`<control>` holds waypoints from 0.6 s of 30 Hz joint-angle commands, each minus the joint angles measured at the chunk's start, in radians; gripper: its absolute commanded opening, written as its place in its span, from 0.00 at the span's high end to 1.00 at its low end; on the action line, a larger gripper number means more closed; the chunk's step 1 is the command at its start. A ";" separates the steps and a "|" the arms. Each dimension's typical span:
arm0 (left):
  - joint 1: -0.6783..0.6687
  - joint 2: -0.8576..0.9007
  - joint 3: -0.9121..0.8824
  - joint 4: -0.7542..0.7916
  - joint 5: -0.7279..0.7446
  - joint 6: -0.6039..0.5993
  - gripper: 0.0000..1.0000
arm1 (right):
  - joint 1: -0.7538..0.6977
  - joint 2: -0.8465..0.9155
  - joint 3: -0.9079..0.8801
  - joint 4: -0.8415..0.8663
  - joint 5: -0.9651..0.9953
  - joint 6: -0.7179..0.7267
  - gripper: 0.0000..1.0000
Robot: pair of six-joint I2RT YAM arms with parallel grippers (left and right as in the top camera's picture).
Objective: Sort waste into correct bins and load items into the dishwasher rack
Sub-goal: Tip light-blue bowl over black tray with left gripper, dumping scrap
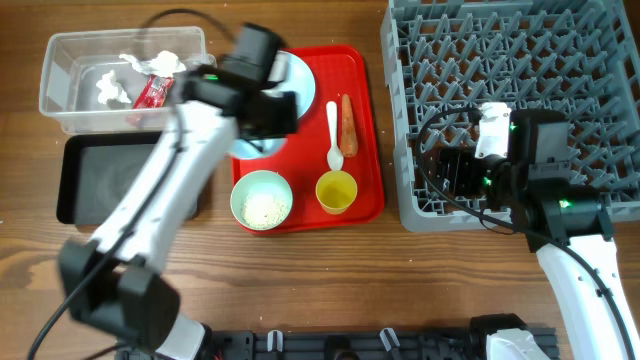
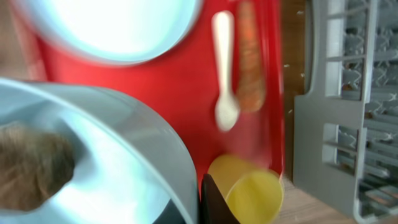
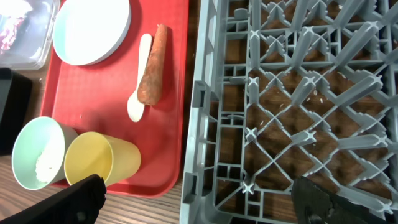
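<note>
The left gripper (image 1: 262,125) is hanging over the far-left part of the red tray (image 3: 175,124). Its wrist view is filling with the lump bowl (image 2: 124,143), which overhead is only a sliver under the arm. The brown lump (image 2: 31,165) is lying inside it. 1 dark finger (image 2: 212,200) is pressing on the outside of the bowl's wall, so the gripper is clamping the rim, with the 2nd finger showing inside the bowl. The right gripper (image 3: 200,202) is hovering over the rack (image 3: 205,74) at its left edge, jaws spread wide and gripping nothing. Its view is showing the plate (image 3: 92,28) whole, while overhead the left arm is half covering it. The spoon (image 3: 138,87) and carrot (image 3: 152,65) are lying side by side on the red tray, and the cup (image 3: 99,158) is standing just beside the rice bowl (image 3: 37,152). Only overhead are the tub (image 1: 60,90), holding the tissue (image 1: 112,90) and wrapper (image 1: 152,92), and the black tray (image 1: 100,180) showing as more than a corner.
</note>
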State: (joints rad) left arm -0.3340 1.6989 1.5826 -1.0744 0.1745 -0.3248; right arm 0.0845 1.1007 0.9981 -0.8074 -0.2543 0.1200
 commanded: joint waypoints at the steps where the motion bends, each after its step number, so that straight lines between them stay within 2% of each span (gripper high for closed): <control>1: 0.187 -0.078 0.013 -0.132 0.061 -0.021 0.96 | 0.002 0.006 0.014 0.002 -0.009 0.013 0.02; 3: 0.325 -0.079 -0.007 -0.202 0.097 0.042 0.96 | 0.002 0.006 0.014 0.002 -0.009 0.013 0.02; 6: 0.501 -0.078 -0.082 -0.174 0.252 0.157 0.96 | 0.002 0.006 0.014 0.002 -0.009 0.013 0.02; 8: 0.616 -0.077 -0.151 -0.103 0.385 0.216 0.96 | 0.002 0.006 0.014 0.002 -0.009 0.013 0.02; 9: 0.706 -0.077 -0.204 -0.025 0.503 0.248 0.96 | 0.002 0.006 0.014 0.001 -0.009 0.013 0.02; 11: 0.808 -0.075 -0.272 0.092 0.629 0.247 0.96 | 0.002 0.006 0.014 0.000 -0.010 0.014 0.01; 15: 0.951 -0.041 -0.354 0.217 0.788 0.248 0.96 | 0.002 0.006 0.014 -0.002 -0.010 0.014 0.02; 18: 1.041 0.044 -0.381 0.278 0.959 0.299 0.96 | 0.002 0.006 0.014 -0.002 -0.009 0.014 0.02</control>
State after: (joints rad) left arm 0.6460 1.6707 1.2243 -0.8253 0.9211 -0.0895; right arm 0.0845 1.1007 0.9981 -0.8082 -0.2543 0.1200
